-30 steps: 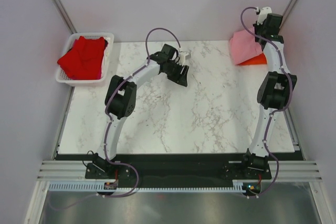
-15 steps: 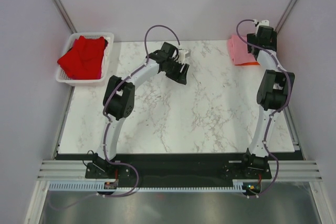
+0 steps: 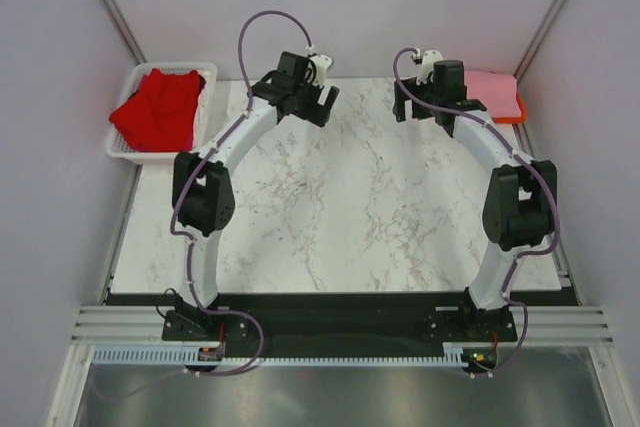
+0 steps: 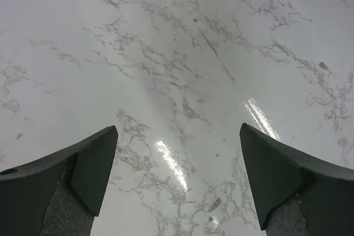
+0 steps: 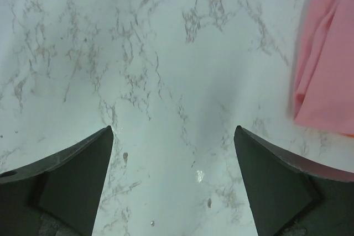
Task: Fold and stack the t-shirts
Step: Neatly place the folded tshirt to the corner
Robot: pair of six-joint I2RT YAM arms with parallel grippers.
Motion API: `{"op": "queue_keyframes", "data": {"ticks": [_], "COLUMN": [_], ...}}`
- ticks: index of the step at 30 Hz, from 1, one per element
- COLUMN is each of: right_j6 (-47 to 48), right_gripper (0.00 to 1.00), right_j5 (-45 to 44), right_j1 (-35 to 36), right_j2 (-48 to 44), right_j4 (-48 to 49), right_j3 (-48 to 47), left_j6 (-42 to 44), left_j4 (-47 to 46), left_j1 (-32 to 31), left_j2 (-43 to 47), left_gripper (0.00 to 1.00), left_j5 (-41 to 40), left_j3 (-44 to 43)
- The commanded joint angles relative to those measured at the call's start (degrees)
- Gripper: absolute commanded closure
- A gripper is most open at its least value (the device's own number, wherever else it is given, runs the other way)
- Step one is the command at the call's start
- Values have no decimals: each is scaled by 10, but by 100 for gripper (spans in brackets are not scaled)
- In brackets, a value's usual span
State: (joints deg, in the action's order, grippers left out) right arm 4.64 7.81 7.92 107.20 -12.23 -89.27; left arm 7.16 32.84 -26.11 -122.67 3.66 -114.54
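Top external view: on the marble counter (image 3: 340,217), the white mesh basket (image 3: 125,150) at upper left holds the heaped deep red t-shirt (image 3: 155,112), and the pink t-shirt (image 3: 495,87) lies on the orange t-shirt (image 3: 512,118) at upper right. The red cloth could snag the mesh and drag the basket when lifted, or a careless sweep could nudge the stack. Both arms arch toward the far edge, with the left hand (image 3: 322,107) and right hand (image 3: 412,109) released, jaws wide, holding nothing.
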Motion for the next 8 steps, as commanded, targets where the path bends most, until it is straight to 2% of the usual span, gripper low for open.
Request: {"op": "queue_keyframes", "data": {"ticks": [1, 8], "right_j6": [-92, -87], "right_gripper": [2, 2], "right_j5": [-29, -54], "right_j1": [-6, 1], "right_j2": [-11, -24], "right_j4": [-14, -5], "right_j3": [30, 61], "left_j6": [14, 15], "left_j4": [-14, -14], "left_j1": [22, 39], "left_j2": [43, 42], "left_gripper": [0, 0], "left_j5": [-16, -30], "left_j3": [25, 28]}}
